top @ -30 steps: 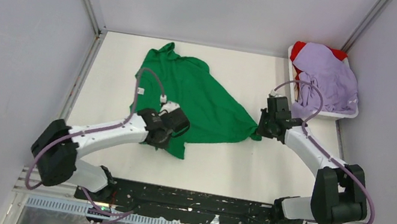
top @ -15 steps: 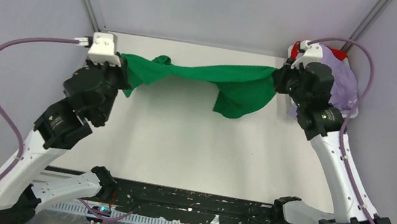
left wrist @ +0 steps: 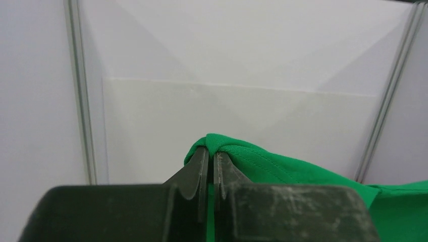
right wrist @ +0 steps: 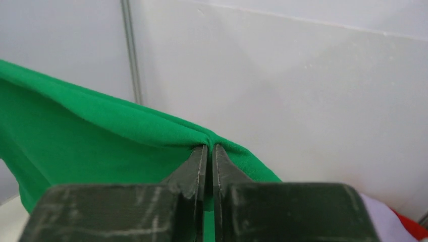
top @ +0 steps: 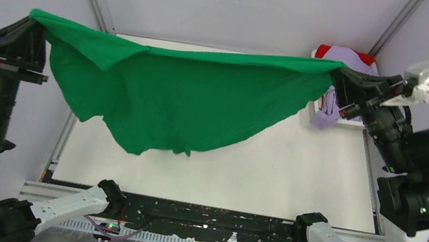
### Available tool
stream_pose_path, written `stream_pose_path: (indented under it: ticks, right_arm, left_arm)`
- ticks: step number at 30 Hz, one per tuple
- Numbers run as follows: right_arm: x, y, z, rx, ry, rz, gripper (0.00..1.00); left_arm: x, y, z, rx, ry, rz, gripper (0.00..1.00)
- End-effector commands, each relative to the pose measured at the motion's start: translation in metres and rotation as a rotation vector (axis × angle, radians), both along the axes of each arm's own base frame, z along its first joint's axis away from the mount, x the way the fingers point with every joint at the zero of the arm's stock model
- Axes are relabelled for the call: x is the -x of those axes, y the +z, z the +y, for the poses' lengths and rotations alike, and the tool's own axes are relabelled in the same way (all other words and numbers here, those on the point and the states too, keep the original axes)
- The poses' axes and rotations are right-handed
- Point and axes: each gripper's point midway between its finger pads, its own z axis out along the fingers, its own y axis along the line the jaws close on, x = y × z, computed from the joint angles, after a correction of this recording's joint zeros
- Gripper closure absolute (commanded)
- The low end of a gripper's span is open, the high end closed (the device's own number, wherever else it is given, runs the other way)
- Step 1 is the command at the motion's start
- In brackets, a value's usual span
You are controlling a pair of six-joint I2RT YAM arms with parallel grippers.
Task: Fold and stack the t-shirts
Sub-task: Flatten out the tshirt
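The green t-shirt (top: 182, 99) hangs stretched in the air between my two grippers, high above the table, its lower edge drooping in the middle. My left gripper (top: 36, 22) is shut on its left corner; the pinched cloth (left wrist: 237, 156) shows in the left wrist view around the gripper (left wrist: 211, 151). My right gripper (top: 338, 73) is shut on its right corner, with cloth (right wrist: 91, 136) spreading left of the gripper (right wrist: 208, 148). The lavender t-shirt (top: 326, 113) and the red t-shirt (top: 325, 50) lie in the tray at the back right, mostly hidden behind my right arm.
The white tray (top: 346, 122) sits at the back right corner against the right wall. The white table (top: 269, 170) lies below the hanging shirt. Grey walls enclose the left, back and right sides.
Both arms have risen and spread far apart. The green shirt went from lying on the table, to a bunched strip, to a wide taut sheet held high.
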Motion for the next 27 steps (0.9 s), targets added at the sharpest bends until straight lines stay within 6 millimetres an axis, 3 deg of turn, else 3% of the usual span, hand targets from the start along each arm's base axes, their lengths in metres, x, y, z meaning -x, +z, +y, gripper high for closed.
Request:
stream_pose_path:
  ticks: [1,5,8,12,14,16,19,20,21,22,23,24,25,26,27]
  right_arm:
    - [0.058,0.034,0.009,0.039,0.137,-0.136,0.94]
    - [0.078,0.045,0.009,0.027,0.17,-0.161,0.94]
    - [0.078,0.046,0.004,0.007,0.146,-0.164,0.93]
    - [0.053,0.03,-0.001,-0.005,0.077,-0.097,0.93]
    - [0.028,0.012,-0.005,-0.008,0.018,-0.027,0.93]
    - [-0.007,-0.021,-0.01,-0.017,-0.065,0.09,0.93]
    - [-0.057,-0.07,-0.024,-0.026,-0.222,0.245,0.92]
    - [-0.08,-0.102,-0.033,-0.023,-0.316,0.324,0.91]
    - [-0.093,-0.114,-0.042,-0.032,-0.388,0.339,0.91]
    - [-0.114,-0.152,-0.043,-0.009,-0.432,0.422,0.9]
    - [-0.126,-0.166,-0.049,-0.01,-0.488,0.444,0.9]
    - [-0.146,-0.205,-0.046,0.025,-0.51,0.529,0.89]
    - [-0.157,-0.22,-0.042,0.033,-0.514,0.553,0.89]
    - [-0.178,-0.256,-0.035,0.068,-0.515,0.625,0.89]
    - [-0.188,-0.273,-0.029,0.083,-0.497,0.657,0.9]
  left_arm:
    - [0.024,0.031,0.006,-0.059,-0.037,-0.102,1.0]
    - [0.031,0.041,0.008,-0.051,-0.051,-0.132,1.0]
    - [0.018,0.04,0.004,-0.054,-0.018,-0.114,1.0]
    - [-0.028,0.025,-0.004,-0.072,0.145,-0.043,1.0]
    - [-0.057,0.011,-0.007,-0.091,0.268,0.014,1.0]
    - [-0.092,-0.011,-0.015,-0.109,0.363,0.085,1.0]
    - [-0.158,-0.064,-0.032,-0.121,0.349,0.244,1.0]
    - [-0.181,-0.088,-0.036,-0.123,0.336,0.308,1.0]
    - [-0.207,-0.119,-0.044,-0.151,0.326,0.376,1.0]
    - [-0.228,-0.147,-0.05,-0.169,0.325,0.433,0.99]
    - [-0.248,-0.178,-0.056,-0.199,0.318,0.492,0.98]
    - [-0.269,-0.209,-0.065,-0.215,0.294,0.552,0.97]
    - [-0.294,-0.248,-0.075,-0.233,0.27,0.631,0.97]
    - [-0.312,-0.277,-0.087,-0.222,0.221,0.694,0.96]
    - [-0.33,-0.306,-0.095,-0.224,0.189,0.766,0.94]
